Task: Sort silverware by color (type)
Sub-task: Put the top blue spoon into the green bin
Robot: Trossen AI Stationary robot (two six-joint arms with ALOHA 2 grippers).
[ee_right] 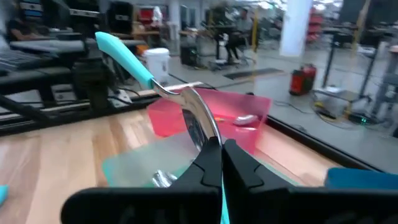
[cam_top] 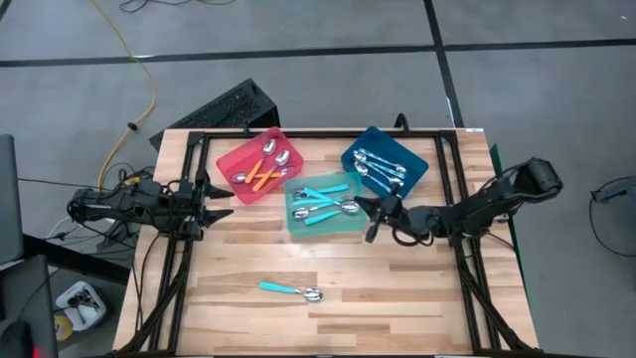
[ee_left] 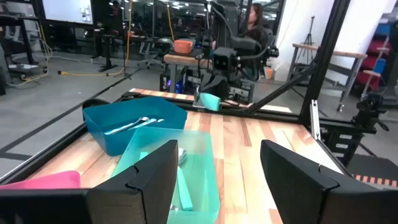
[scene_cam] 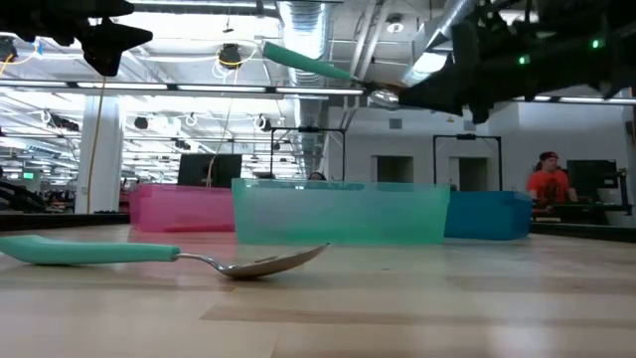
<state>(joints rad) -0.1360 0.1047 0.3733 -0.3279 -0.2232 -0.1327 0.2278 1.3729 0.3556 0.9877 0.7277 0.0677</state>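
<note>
From above, the right pincer [cam_top: 375, 221] hangs clamped on a teal spoon [cam_top: 360, 207] over the teal tray [cam_top: 294, 227], the left pincer [cam_top: 221, 200] gaping empty; the low view shows another teal spoon [scene_cam: 169, 257] on the counter [scene_cam: 417, 298].

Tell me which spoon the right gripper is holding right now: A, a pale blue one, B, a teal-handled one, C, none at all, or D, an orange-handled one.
B: in the right wrist view the right gripper is shut on the bowl of a teal-handled spoon, held above the teal tray.
</note>
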